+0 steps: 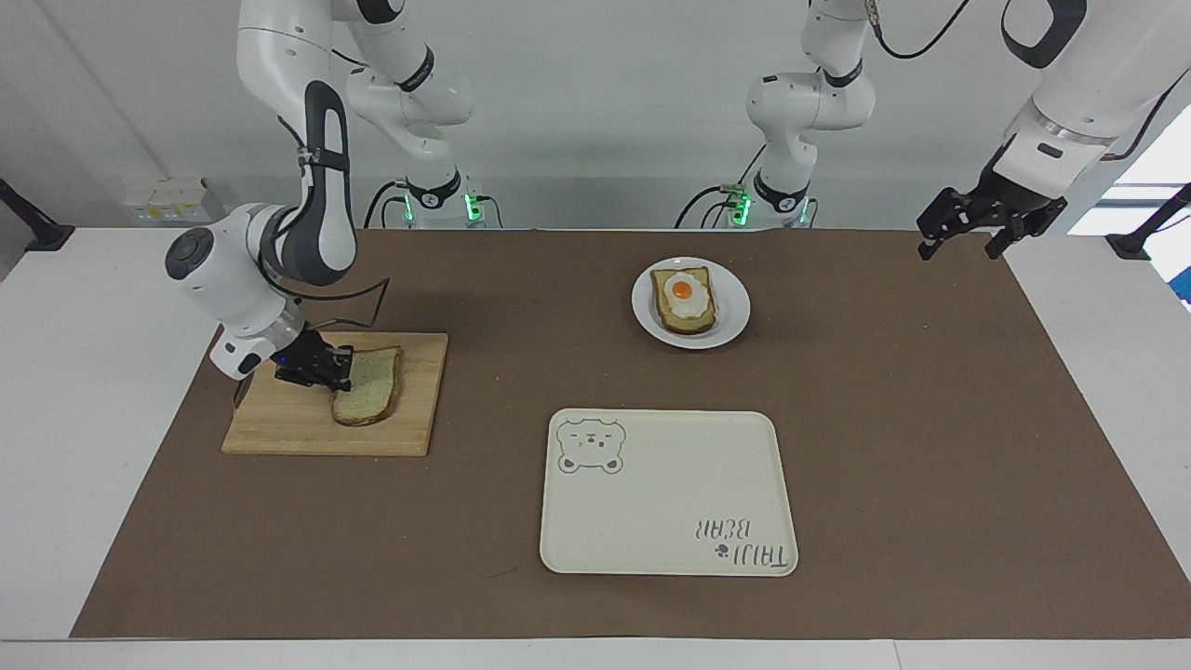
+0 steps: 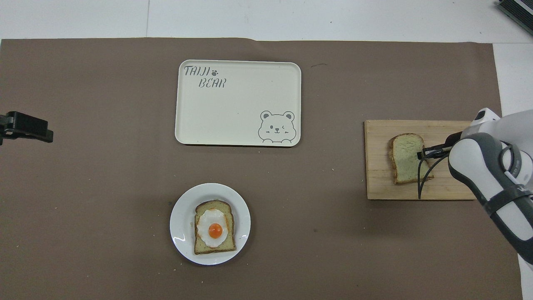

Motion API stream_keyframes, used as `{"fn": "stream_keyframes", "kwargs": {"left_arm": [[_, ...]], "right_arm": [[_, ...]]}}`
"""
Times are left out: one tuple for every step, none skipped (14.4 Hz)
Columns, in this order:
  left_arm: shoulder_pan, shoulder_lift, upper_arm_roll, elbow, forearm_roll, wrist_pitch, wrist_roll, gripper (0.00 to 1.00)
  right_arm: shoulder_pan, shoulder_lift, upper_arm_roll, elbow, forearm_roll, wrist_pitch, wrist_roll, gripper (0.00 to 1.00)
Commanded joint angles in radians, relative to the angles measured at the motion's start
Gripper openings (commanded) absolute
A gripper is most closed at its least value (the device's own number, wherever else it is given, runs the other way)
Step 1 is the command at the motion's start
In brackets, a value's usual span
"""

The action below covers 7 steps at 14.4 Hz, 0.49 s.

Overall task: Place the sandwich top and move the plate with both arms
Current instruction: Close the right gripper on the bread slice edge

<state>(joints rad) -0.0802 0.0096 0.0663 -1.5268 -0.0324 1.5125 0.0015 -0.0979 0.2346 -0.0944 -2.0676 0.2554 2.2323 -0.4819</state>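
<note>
While our right arm reaches low over the pale wooden cutting board at the right arm's end of the table, our right gripper sits at the edge of the sandwich top, a plain slice of pale speckled bread w/ brown crust that lies on that board. In the facing view the black fingers look pinched onto the slice's edge, so we read it as gripping the bread, w/ the slice apparently resting on the board; in the overhead view the same gripper meets the slice at its side toward the arm. We see the small round white plate well apart from the board, nearer to the robots than the cream rectangular tray w/ the bear drawing & carrying another bread slice topped w/ a fried egg. In the overhead view the plate and tray are apart, not touching. Our left gripper waits up in the air over the brown table mat at the left arm's end, fingers spread wide, holding nothing; only its black tip shows in the overhead view.
</note>
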Motion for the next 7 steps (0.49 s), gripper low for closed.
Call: {"fn": "stream_keyframes", "kwargs": {"left_arm": [[0.004,-0.01,0.0,0.004,0.009,-0.02,0.006,1.0],[0.004,-0.008,0.0,0.004,0.009,-0.02,0.006,1.0],[0.004,-0.008,0.0,0.004,0.009,-0.02,0.006,1.0],[0.004,-0.008,0.0,0.004,0.009,-0.02,0.006,1.0],[0.004,-0.008,0.0,0.005,0.009,-0.02,0.006,1.0],[0.004,-0.008,0.0,0.004,0.009,-0.02,0.006,1.0],[0.004,-0.01,0.0,0.004,0.009,-0.02,0.006,1.0]], "right_arm": [[-0.009,0.002,0.01,0.029,0.022,-0.028,-0.03,0.0],[-0.009,-0.001,0.01,0.035,0.021,-0.04,-0.036,0.0],[-0.003,-0.004,0.009,0.041,0.012,-0.063,-0.04,0.0],[0.0,-0.011,0.009,0.052,0.01,-0.081,-0.038,0.0],[0.001,-0.015,0.009,0.064,0.008,-0.107,-0.041,0.0],[0.001,-0.017,0.01,0.084,0.008,-0.138,-0.044,0.0],[0.001,-0.023,0.01,0.104,0.008,-0.169,-0.046,0.0]]}}
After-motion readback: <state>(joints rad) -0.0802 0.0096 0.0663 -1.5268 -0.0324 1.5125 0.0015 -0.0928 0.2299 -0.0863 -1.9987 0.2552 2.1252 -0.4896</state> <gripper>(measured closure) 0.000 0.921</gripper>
